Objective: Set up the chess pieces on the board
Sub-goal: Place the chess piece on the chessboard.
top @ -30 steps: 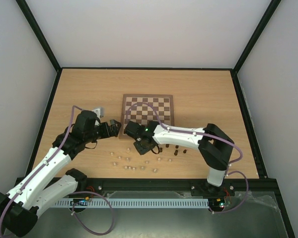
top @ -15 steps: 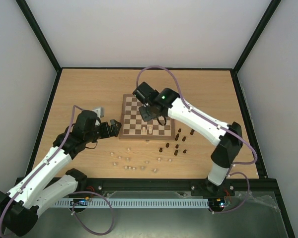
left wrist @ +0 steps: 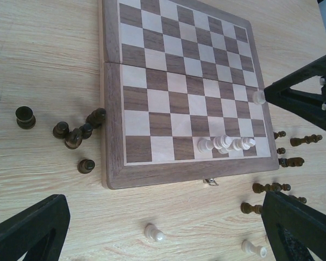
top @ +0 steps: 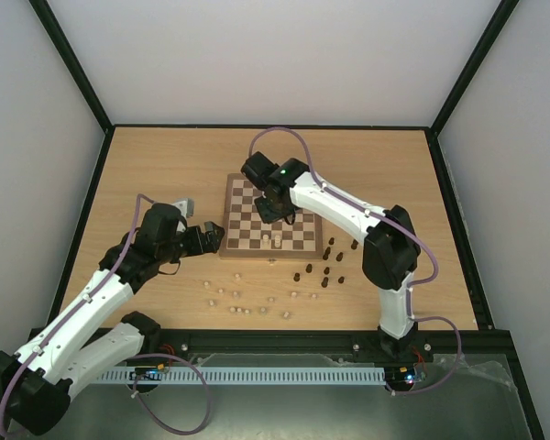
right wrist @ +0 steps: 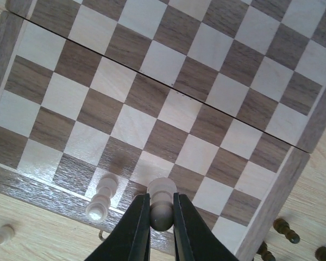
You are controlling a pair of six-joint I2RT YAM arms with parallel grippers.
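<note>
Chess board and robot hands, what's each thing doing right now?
board, open flat, mostly bare.
right gripper, shut on a cream piece over the board.
left gripper, open, empty.
placed cream pieces, standing on the board's edge row.
loose cream pieces, off the board, on the table.
dark pieces, off the board, some lying down.

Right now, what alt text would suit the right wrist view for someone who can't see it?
The right hand pinches a cream pawn over the chessboard. Another cream piece stands on a square beside it, and dark pieces sit on the table nearby.
</note>
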